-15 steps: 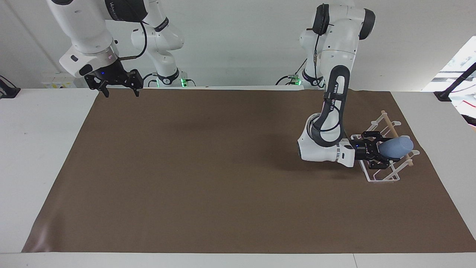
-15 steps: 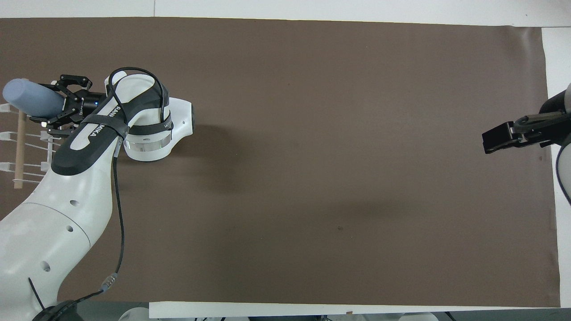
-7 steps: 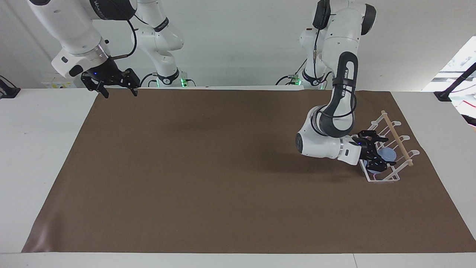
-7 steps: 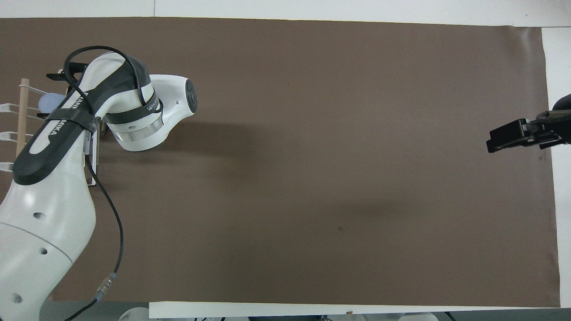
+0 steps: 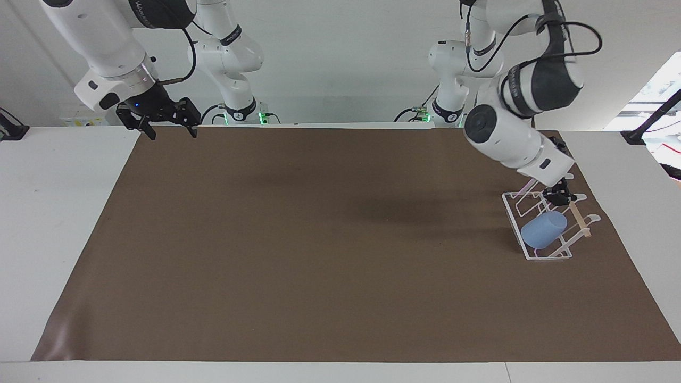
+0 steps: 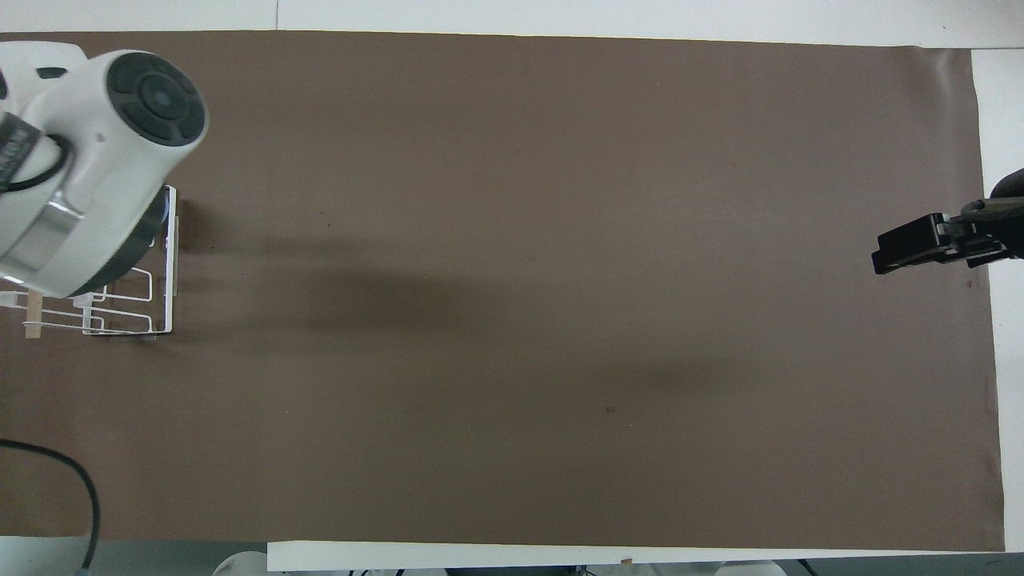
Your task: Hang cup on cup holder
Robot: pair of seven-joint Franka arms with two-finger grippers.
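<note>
The light-blue cup [image 5: 544,230] rests tilted among the prongs of the white wire cup holder [image 5: 514,226], at the rack's end farther from the robots. The holder stands on the mat at the left arm's end of the table, its wooden rod [image 5: 581,217] across the top. My left gripper [image 5: 558,194] is raised over the rack, apart from the cup and holding nothing. In the overhead view the left arm's wrist [image 6: 88,160] hides the cup and most of the holder [image 6: 170,272]. My right gripper [image 5: 162,121] is open and empty and waits over the mat's edge.
A brown mat [image 5: 319,239] covers most of the white table. The right gripper also shows in the overhead view [image 6: 928,244], at the mat's edge at the right arm's end.
My left gripper carried the cup down onto the holder, let go of it, and rose up and back toward the robots. The cup stays on the rack. The right arm barely moved.
</note>
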